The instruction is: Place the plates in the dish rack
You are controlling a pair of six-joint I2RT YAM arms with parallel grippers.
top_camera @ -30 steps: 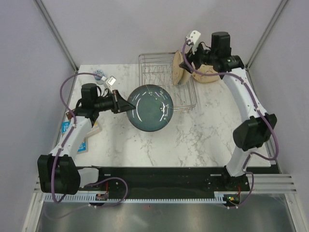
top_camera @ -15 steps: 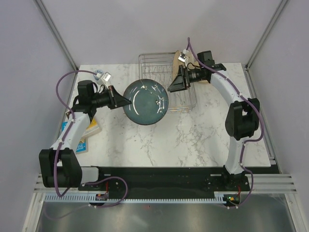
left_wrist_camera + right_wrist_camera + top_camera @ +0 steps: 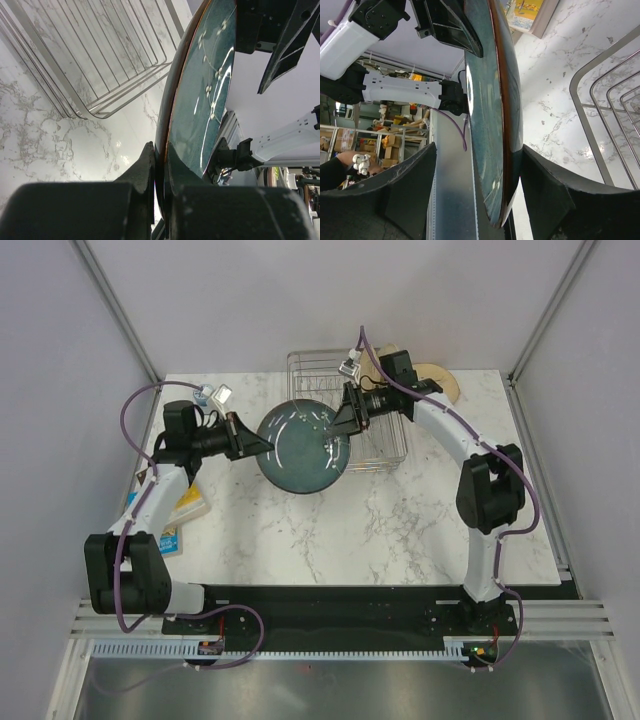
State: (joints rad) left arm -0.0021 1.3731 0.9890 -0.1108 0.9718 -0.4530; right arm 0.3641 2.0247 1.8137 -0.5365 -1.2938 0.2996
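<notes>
Above the white marble tabletop (image 3: 400,530), the left gripper (image 3: 262,445) is clamped tight on the left rim of a round dark teal-grey plate (image 3: 300,452), held just in front of the silver wire dish rack (image 3: 312,375). The right gripper (image 3: 338,422) straddles the opposite rim, jaws wide apart.

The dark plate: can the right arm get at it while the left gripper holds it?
Probably yes. The right gripper stands open astride one rim of the dark plate, and nothing lies between them. The left gripper is clamped only on the opposite edge, so that side is free.
</notes>
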